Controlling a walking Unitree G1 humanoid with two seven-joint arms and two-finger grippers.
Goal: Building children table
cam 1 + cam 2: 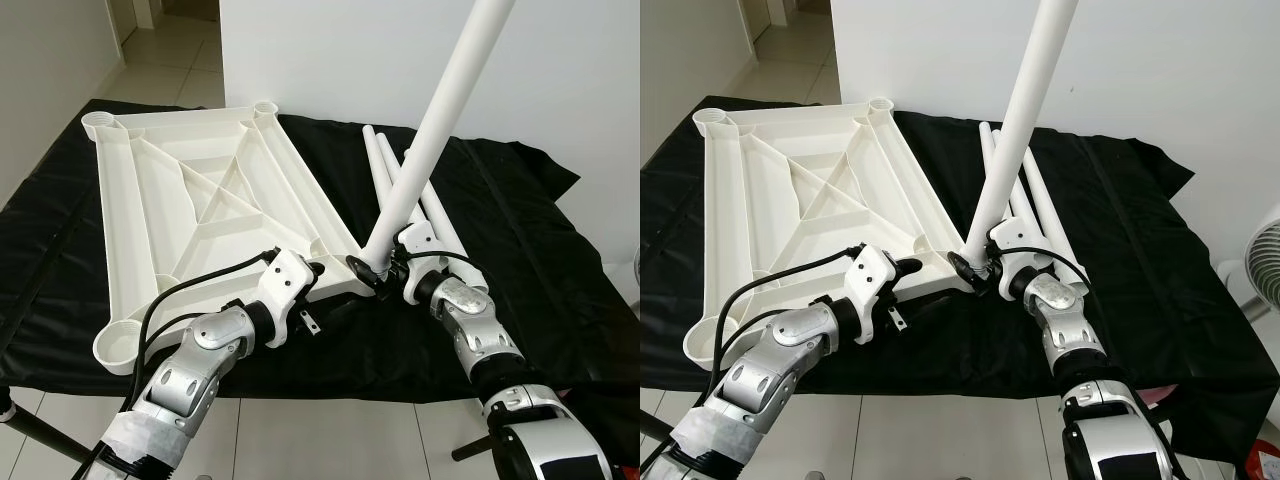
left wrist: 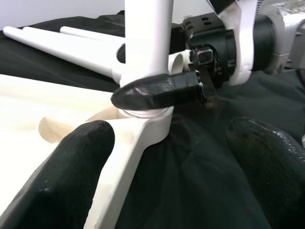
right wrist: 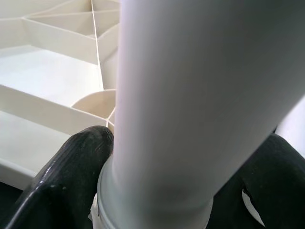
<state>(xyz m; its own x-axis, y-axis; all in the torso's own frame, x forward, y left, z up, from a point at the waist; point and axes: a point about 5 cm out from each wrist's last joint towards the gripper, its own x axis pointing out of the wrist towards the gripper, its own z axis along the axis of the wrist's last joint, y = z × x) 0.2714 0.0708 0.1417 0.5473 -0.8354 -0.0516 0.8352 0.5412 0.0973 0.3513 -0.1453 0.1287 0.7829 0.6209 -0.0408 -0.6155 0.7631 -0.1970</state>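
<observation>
White table leg [image 1: 440,120] gripped by right end effector [image 1: 375,268] at tabletop [image 1: 190,190] corner socket; left end effector [image 2: 167,157] wide.

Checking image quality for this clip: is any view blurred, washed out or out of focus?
Both eye views are sharp and evenly lit. In the left wrist view the tabletop is overexposed, and the left gripper's near fingers are soft. In the right wrist view the leg, held by the right gripper, is close and blurred.

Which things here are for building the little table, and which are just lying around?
For the job: the upside-down white tabletop, the white leg held in the right gripper, the spare legs on the black cloth, the left gripper.

Just around: the fan.
</observation>
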